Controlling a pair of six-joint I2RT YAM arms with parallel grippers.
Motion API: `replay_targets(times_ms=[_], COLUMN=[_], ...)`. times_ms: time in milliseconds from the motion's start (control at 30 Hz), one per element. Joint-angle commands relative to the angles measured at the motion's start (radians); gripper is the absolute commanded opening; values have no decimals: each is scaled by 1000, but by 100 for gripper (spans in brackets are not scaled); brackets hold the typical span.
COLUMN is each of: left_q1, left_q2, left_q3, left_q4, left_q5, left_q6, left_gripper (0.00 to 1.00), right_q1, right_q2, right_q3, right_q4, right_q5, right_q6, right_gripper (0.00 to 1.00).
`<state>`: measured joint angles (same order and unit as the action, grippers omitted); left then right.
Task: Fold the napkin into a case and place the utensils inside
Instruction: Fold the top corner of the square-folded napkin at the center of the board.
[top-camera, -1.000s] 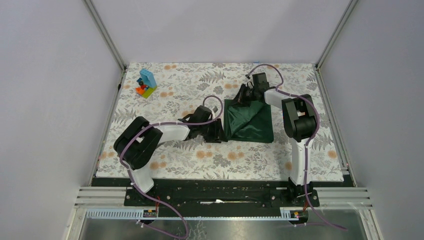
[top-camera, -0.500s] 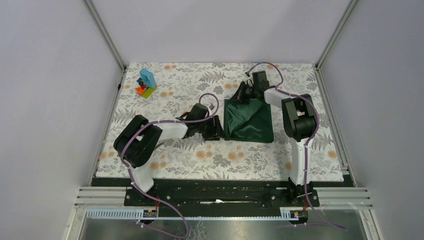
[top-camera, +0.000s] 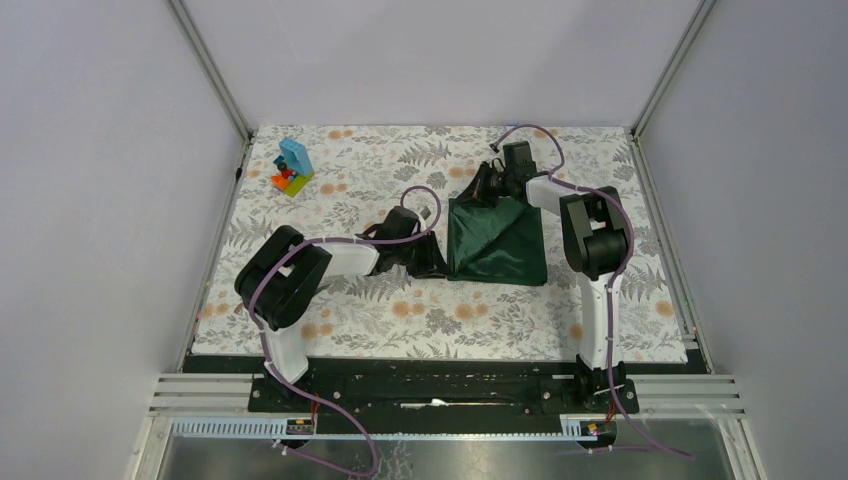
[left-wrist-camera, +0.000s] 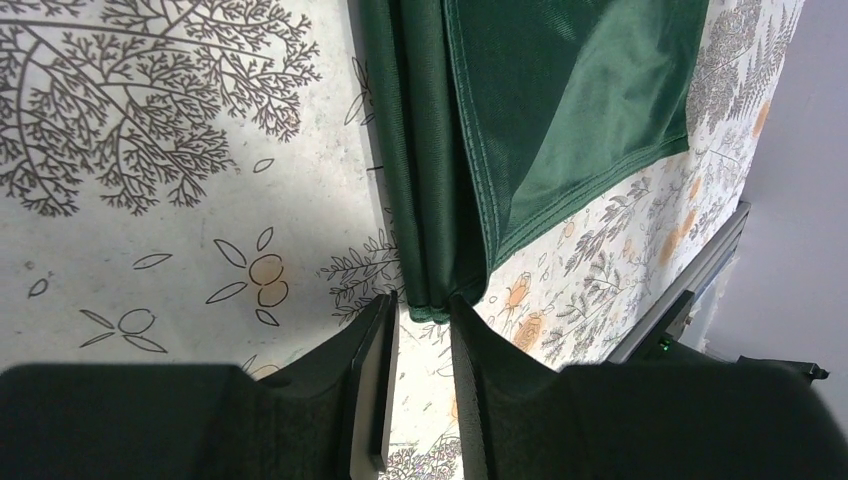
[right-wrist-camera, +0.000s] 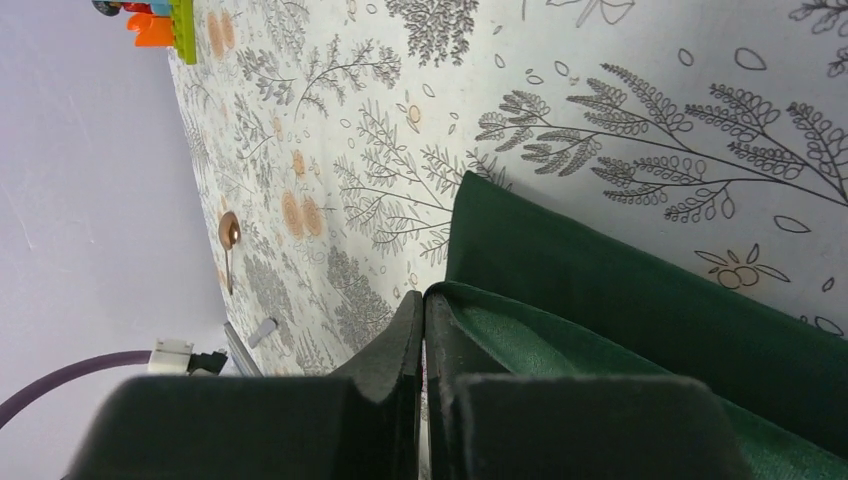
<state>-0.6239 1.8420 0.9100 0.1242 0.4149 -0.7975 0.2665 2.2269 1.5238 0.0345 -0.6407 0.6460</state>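
Right of the tabletop's (top-camera: 350, 300) middle lies the napkin (top-camera: 497, 242), a dark green cloth doubled into a rough square, with a top layer that creases on a diagonal across it. It is not yet the narrow case the task asks for. Its far left corner is pinched in the right gripper (right-wrist-camera: 424, 298), whose jaws are pressed together on the hem. Over the last second that gripper has drawn the corner a little farther away, at about the same height. At the near left corner sits the left gripper (left-wrist-camera: 420, 308). Its jaws stand a little apart with the bundled hem between their tips, and I cannot tell whether they bear on the cloth or only flank it. That arm's elbow has swung slightly to the right while the gripper kept its place. I judge this to be the folding step, with the loose layer held up so it can be carried over and the near corner held as an anchor. Should the anchor slip, the whole cloth would drag. One utensil, a brownish spoon (right-wrist-camera: 228, 240), lies on the tabletop to the left of the cloth, not yet touched. A colourful toy block stack (top-camera: 292, 167) stands well apart at the far left.
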Motion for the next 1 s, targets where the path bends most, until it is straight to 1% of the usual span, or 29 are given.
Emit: replay_targets(times_ms=[0,333,700,833,967], left_q1=[1,1,2,2,2], left_q2=[34,35,24,-5,-49], left_q3=[-6,-7,-21,-14,7], left_q4=[-47,-54,-58,-79,-110], left_q5=[-54,-47,-48,-49,-49], left_q6=[42,48,54,60,66], left_gripper=[31,27,25,27,32], right_q1=[5,5,4,5,5], right_q2=[22,34,66,73,84], right_q3=[52,63,87,92,102], right_q4=[35,50,50,50,47], right_q5=[8,50,50,53,51], right_q6=[23,38,48,48,49], right_gripper=[0,0,0,0,0])
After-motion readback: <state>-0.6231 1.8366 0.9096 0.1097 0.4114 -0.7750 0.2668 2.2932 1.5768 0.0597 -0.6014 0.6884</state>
